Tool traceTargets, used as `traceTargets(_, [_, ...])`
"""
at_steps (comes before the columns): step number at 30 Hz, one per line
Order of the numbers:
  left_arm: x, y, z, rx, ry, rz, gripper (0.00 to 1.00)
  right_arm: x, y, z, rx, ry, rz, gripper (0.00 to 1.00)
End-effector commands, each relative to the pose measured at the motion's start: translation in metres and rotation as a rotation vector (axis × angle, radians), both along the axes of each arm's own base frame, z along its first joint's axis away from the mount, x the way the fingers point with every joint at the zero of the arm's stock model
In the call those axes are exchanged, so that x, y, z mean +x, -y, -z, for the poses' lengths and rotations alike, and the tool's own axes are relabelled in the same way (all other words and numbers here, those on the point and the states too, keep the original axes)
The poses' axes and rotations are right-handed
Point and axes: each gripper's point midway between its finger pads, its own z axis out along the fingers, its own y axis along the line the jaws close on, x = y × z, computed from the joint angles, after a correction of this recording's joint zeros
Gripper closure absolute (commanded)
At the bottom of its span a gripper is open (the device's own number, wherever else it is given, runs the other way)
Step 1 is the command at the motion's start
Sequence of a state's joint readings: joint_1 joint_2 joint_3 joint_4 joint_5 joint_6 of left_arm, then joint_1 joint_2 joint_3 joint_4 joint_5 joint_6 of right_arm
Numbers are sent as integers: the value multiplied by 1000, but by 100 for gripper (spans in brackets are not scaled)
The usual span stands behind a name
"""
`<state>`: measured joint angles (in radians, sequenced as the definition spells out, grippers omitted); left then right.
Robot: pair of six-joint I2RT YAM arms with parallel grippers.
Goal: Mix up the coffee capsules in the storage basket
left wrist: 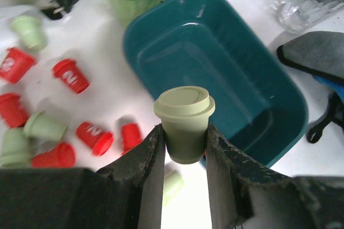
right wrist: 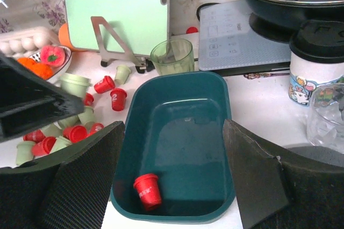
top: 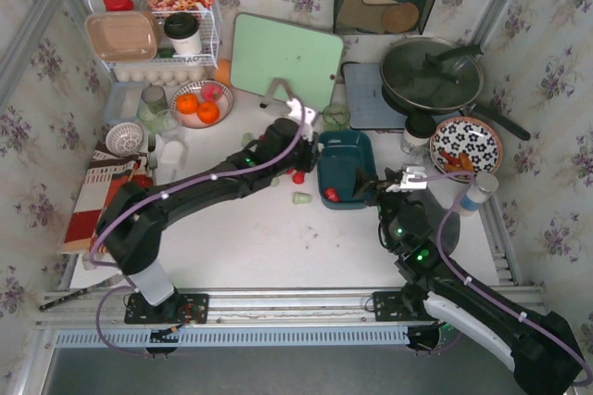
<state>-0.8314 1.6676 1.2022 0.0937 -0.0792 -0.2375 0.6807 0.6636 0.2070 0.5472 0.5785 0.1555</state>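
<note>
Storage basket lies a little right of the centre in the top view, dark teal, on the white table. Inside it we see only one red capsule, lying tilted near the lower left corner of the basket in the right wrist view. The other coffee capsules, red and pale green, are scattered on the table at the left of the basket, some upright and some on their side. The left gripper pinches one pale green capsule by its body, upright with the lid on top. In the left wrist view it is at the lower centre, in front of the basket's lower left rim. The right gripper has its fingers spread wide, well above the basket's right side; they do not touch it. A green glass cup stands just beyond the basket's far end.
</note>
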Motion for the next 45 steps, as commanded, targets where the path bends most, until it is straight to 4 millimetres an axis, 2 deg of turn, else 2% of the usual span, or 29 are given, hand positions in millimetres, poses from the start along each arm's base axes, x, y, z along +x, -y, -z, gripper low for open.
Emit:
traceTargets(1, [-6,36,19,58,-40,36,91,-2,10,-12,61,43,46,19])
traceTargets(6, [-18,58,53,189,-114,37,92,-2,8,-12,65,40,39,19])
traceTargets(9, [-22,68,60,218,-117,41,91,-2,8,-11,65,38,37,19])
traceTargets(12, [-23,68,67,257,-126,20,86,-2,8,-11,66,37,39,18])
traceTargets(14, [-23,67,69,264,-132,11,78,-2,9,-12,68,38,42,18])
traceTargets(18, [-23,65,70,265,-129,1,65,-2,9,-12,69,39,45,18])
traceTargets(27, [-20,69,62,205,-89,-2,59,-2,9,-11,66,35,47,17])
traceTargets(29, [-18,67,61,204,-78,-16,46,-2,9,-11,66,34,47,17])
traceTargets(32, [-19,66,56,186,-63,-12,36,-2,10,-11,66,35,48,17])
traceTargets(35, [-19,64,50,170,-49,-15,34,-2,10,-11,67,36,48,17])
traceTargets(37, [-19,61,46,168,-36,-25,34,-2,10,-11,66,36,48,17])
traceTargets(41, [-19,42,22,147,16,-75,34,-1,7,-10,49,29,37,17])
traceTargets(45, [-18,-7,-5,172,74,-236,32,4,-5,-8,14,-1,-8,18])
